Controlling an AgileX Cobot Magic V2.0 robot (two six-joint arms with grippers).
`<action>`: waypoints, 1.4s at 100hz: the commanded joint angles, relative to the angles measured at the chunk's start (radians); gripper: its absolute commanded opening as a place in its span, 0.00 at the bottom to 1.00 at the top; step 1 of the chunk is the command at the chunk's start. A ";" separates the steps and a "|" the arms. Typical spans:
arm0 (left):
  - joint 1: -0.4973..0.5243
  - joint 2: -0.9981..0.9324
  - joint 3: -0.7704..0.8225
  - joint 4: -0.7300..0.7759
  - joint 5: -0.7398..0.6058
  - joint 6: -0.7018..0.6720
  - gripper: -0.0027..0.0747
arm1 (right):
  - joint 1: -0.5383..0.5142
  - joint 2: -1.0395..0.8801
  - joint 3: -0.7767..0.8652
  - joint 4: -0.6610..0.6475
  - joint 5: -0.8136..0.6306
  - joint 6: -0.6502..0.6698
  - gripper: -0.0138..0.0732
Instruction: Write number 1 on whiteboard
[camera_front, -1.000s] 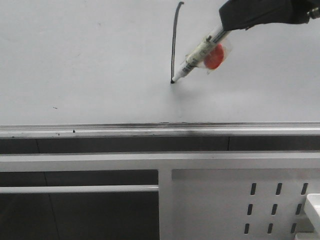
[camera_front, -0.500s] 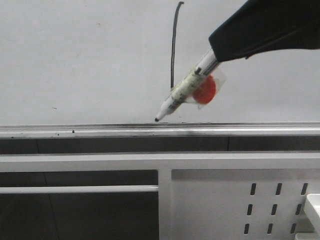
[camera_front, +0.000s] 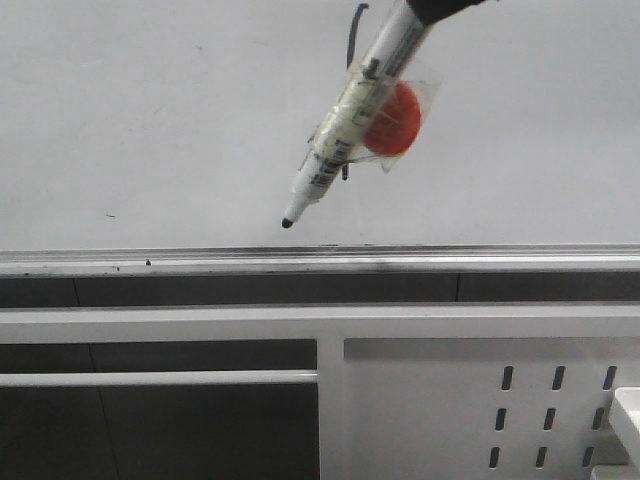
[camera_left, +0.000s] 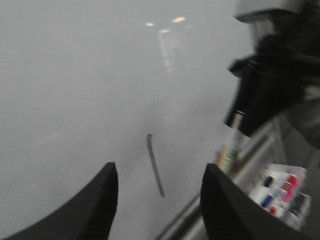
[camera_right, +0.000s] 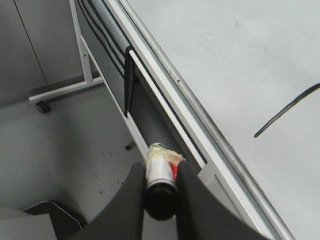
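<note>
The whiteboard (camera_front: 150, 120) fills the upper front view, with its silver tray rail (camera_front: 320, 262) below. The number 1 (camera_front: 350, 50) is a thin black stroke with a small hook on top; the marker (camera_front: 345, 125) crosses in front of its lower half. My right gripper (camera_right: 160, 167) is shut on the marker's black rear end. A red disc (camera_front: 392, 118) is taped to the barrel. The marker tip (camera_front: 287, 223) points down-left just above the rail and looks off the board. My left gripper (camera_left: 160, 170) hangs open and empty facing the stroke (camera_left: 155, 165).
Under the rail stands a white perforated metal frame (camera_front: 480, 400) with dark gaps. A white object (camera_front: 628, 420) sits at the lower right edge. The right wrist view shows the floor and a stand leg with a caster (camera_right: 42, 106). Blurred colourful items (camera_left: 280, 192) lie beyond the rail.
The marker left the bottom end of the stroke, dipped toward the rail, then rose and came nearer the camera. The right gripper has moved up almost out of the front view.
</note>
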 joint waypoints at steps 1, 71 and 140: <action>0.002 0.096 -0.026 0.044 -0.115 -0.041 0.40 | 0.013 0.021 -0.070 -0.018 0.002 -0.022 0.08; 0.002 0.474 -0.114 0.113 -0.156 0.038 0.40 | 0.130 0.204 -0.269 -0.023 0.042 -0.063 0.08; 0.002 0.709 -0.185 0.059 -0.179 0.092 0.40 | 0.168 0.221 -0.293 -0.024 -0.008 -0.071 0.08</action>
